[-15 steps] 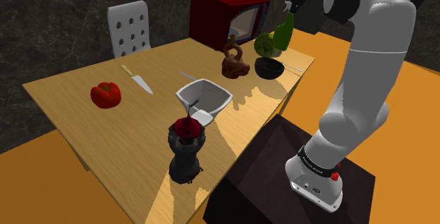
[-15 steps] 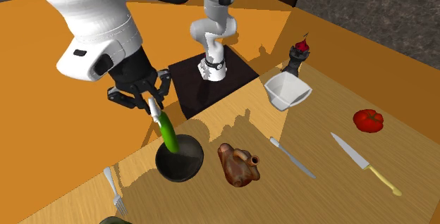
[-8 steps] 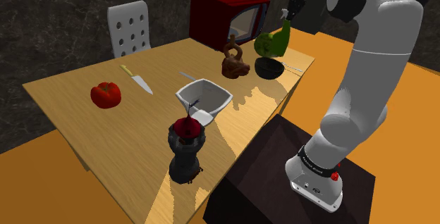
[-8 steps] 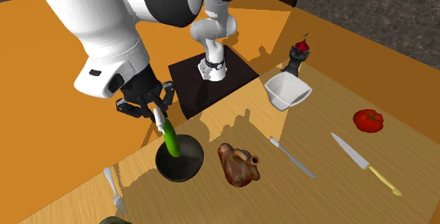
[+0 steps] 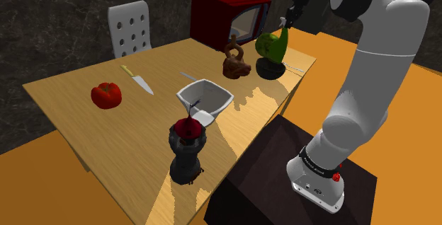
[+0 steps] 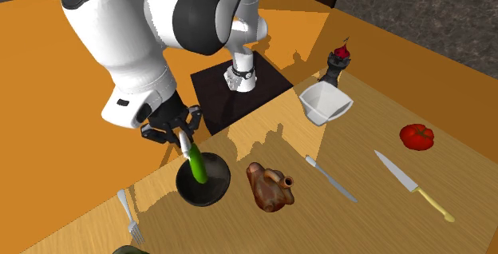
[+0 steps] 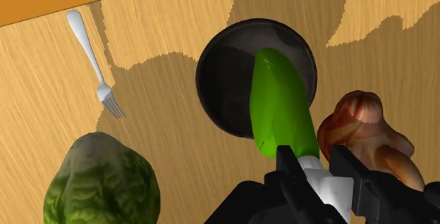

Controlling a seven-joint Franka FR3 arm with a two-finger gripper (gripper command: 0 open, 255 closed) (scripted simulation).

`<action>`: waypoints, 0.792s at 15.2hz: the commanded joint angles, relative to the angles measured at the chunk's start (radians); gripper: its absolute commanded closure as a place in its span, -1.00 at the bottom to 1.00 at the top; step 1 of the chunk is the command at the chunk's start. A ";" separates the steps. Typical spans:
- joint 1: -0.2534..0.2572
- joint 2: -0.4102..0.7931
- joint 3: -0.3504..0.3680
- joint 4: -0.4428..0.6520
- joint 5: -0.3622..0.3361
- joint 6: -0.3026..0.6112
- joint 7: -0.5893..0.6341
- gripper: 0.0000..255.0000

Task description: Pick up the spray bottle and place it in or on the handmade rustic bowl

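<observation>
My end effector [image 7: 317, 168] clasps the green spray bottle [image 7: 280, 110] over the dark bowl [image 7: 220, 82]; brown jug [image 7: 361, 124] just beside, fork [image 7: 92, 57] and leafy green head [image 7: 102, 180] near.

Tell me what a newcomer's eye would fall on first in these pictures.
The bright green spray bottle stands out first, clasped at its white neck by the black end effector and hanging tilted over the dark bowl near a corner of the table. Next come the red microwave at the table's far side in the shoulder view and the red vegetable toward that view's left.
</observation>
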 commanded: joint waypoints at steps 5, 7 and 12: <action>0.013 -0.012 0.001 -0.073 -0.006 0.064 -0.004 1.00; 0.013 -0.012 0.001 -0.073 -0.006 0.064 -0.004 1.00; 0.013 -0.012 0.001 -0.073 -0.006 0.064 -0.004 -1.00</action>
